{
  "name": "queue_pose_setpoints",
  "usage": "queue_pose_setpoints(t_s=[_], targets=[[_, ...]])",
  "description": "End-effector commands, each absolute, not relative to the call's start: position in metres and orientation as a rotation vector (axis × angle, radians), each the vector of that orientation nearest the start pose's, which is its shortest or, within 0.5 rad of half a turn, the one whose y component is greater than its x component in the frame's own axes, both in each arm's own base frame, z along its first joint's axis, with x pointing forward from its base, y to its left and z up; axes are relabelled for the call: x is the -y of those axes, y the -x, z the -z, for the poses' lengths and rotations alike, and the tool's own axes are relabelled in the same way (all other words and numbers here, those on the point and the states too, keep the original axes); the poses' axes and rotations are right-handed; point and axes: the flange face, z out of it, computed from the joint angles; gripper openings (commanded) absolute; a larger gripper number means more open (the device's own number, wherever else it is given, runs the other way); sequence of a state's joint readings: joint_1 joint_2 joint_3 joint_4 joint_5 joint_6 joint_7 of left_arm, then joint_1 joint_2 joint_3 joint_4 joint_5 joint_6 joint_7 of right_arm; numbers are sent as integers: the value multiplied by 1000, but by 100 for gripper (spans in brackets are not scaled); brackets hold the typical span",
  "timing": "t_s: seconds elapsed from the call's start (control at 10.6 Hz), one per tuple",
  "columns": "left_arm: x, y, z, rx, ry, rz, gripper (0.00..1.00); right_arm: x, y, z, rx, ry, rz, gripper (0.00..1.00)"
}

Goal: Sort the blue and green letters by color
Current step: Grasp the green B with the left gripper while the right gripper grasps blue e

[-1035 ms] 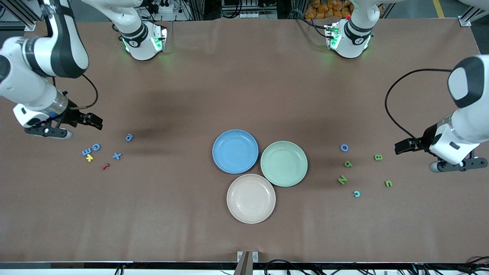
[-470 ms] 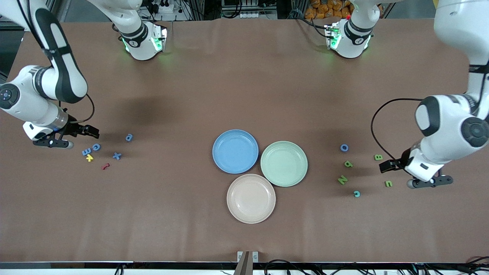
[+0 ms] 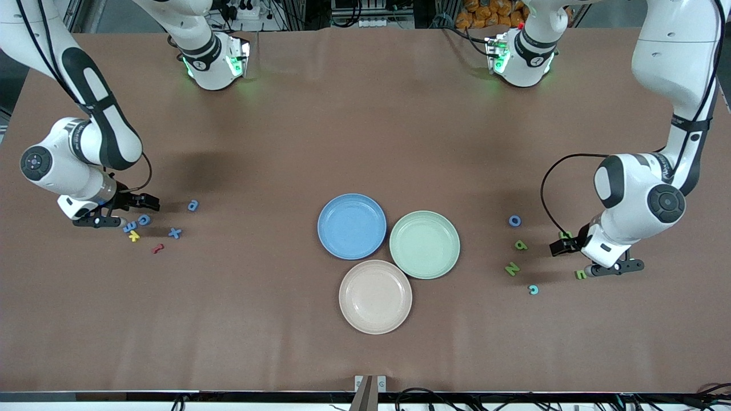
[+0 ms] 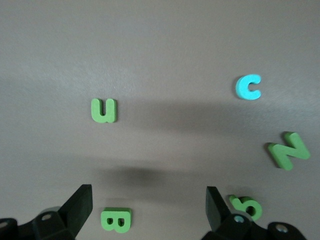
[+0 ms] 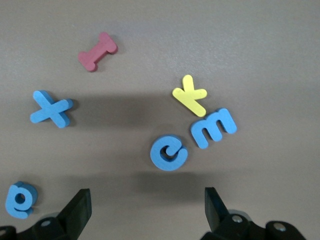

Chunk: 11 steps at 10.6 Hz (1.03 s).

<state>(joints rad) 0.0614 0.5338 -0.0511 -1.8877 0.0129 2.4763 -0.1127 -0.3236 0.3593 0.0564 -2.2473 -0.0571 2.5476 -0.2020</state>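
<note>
Both hands spread wide, low over the letter clusters
Left hand (image 3: 594, 258) hovers over green B (image 4: 116, 220) among green letters; right hand (image 3: 117, 212) over blue c (image 5: 169, 153), m (image 5: 213, 128), all on the table (image 3: 365, 125)

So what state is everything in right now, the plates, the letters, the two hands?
Blue plate: empty.
Green plate: empty.
Beige plate: empty.
Blue letters: loose on the table, unsorted.
Green letters: loose on the table, unsorted.
Left hand: open, empty, above green letters.
Right hand: open, empty, above blue letters.

Plates (image 3: 352, 226): three touching, mid-counter (image 3: 365, 142).
Letters (image 3: 175, 233): clusters at 3 and 9 o'clock of plates.
</note>
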Motion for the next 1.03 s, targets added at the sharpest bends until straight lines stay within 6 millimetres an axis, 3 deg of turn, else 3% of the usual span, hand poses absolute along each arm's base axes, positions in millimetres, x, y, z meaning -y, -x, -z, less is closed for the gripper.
queue_pose_setpoints(t_s=[0.0, 0.38, 0.56, 0.75, 0.94], targets=[[-17, -616, -204, 163, 3148, 71, 100, 139, -532, -187, 9, 3141, -79, 100], [-16, -600, -189, 131, 3136, 9, 100, 134, -541, -153, 95, 3138, -13, 100], [-22, -598, -186, 145, 3135, 2, 100, 139, -543, -156, 147, 3143, 6, 100], [-35, -593, -182, 140, 3120, 5, 100, 185, -544, -167, 287, 3147, 51, 100], [-43, -589, -184, 156, 3117, 5, 100, 187, -542, -161, 272, 3140, 43, 100]])
